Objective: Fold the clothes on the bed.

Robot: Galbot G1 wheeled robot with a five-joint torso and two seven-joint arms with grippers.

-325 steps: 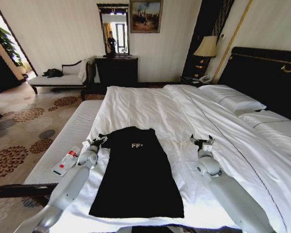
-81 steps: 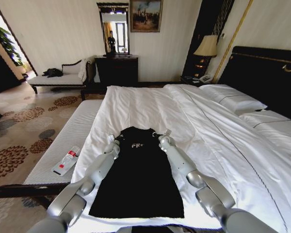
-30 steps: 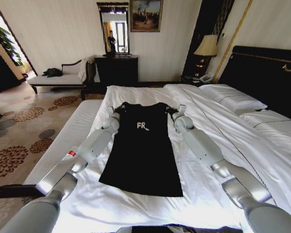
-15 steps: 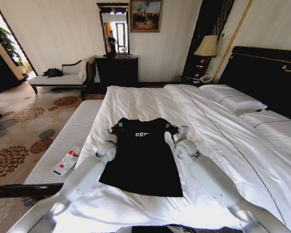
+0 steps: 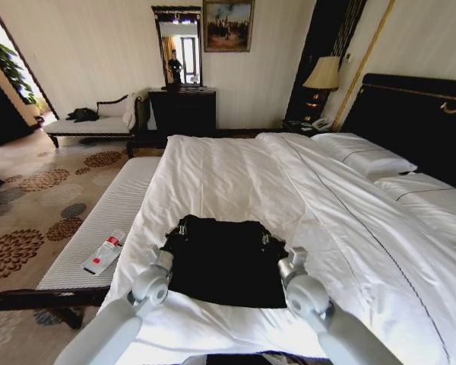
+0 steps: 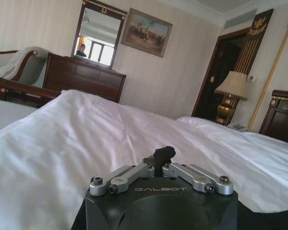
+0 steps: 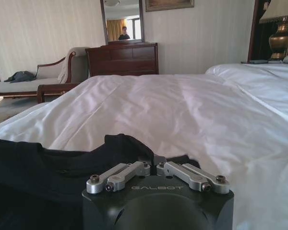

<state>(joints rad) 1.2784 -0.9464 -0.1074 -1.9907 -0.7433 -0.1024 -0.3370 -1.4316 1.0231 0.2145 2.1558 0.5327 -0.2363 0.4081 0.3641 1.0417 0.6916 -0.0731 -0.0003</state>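
Two claws grip the black T-shirt at once: the left claw is clamped on one shoulder corner and the right claw on the other, with dark cloth bunched between the closed fingers in both wrist views. The shirt lies on the white duvet of the bed, near the robot's edge and closer to the foot edge than to the pillows. It looks light, limp and quick to wrinkle, so it will sag and drag across the duvet unless both corners travel level; the shoulder seams are the sensible hold. Half a second earlier the collar lay farther across the bed with the lettering showing. Now the top has been drawn back toward the robot, doubling the shirt to roughly half its length and hiding the letters.
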